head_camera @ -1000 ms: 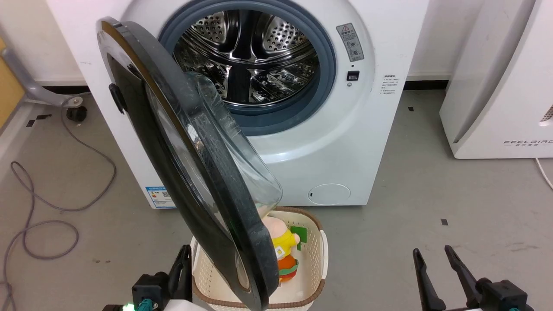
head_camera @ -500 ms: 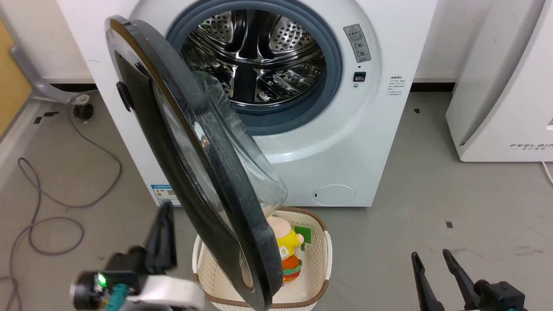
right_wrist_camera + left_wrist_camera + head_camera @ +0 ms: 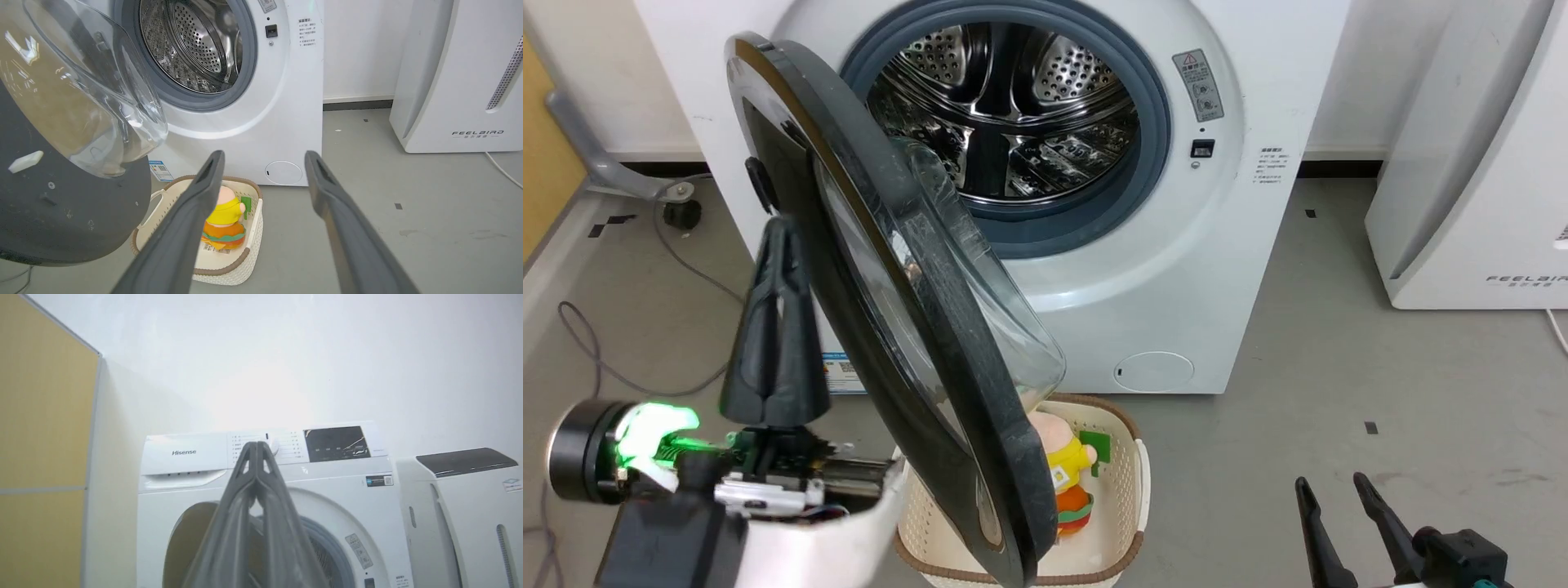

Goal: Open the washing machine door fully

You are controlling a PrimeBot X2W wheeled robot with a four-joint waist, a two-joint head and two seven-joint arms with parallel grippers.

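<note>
The white washing machine (image 3: pixel 1176 269) stands ahead with its steel drum (image 3: pixel 1005 122) exposed. Its black washing machine door (image 3: pixel 968 392) hangs swung out toward me, nearly edge-on, with the glass bowl (image 3: pixel 980 310) facing right. The door (image 3: pixel 61 212) also fills the left of the right wrist view. My left gripper (image 3: pixel 778 224) is raised on the door's outer left side, shut and holding nothing, its tips (image 3: pixel 256 444) pointing at the control panel. I cannot tell whether it touches the door. My right gripper (image 3: pixel 1329 483) is open at the lower right, well clear of the door (image 3: pixel 264 154).
A cream basket (image 3: pixel 1127 498) holding a yellow plush toy (image 3: pixel 1058 469) sits on the floor under the door's free edge. A white FEELBIRD appliance (image 3: pixel 1462 163) stands to the right. A grey cable (image 3: pixel 580 327) and a caster (image 3: pixel 678 212) lie at left.
My left gripper has risen from the bottom edge to beside the door's outer face. The camera shifted slightly. Door and right gripper look unmoved.
</note>
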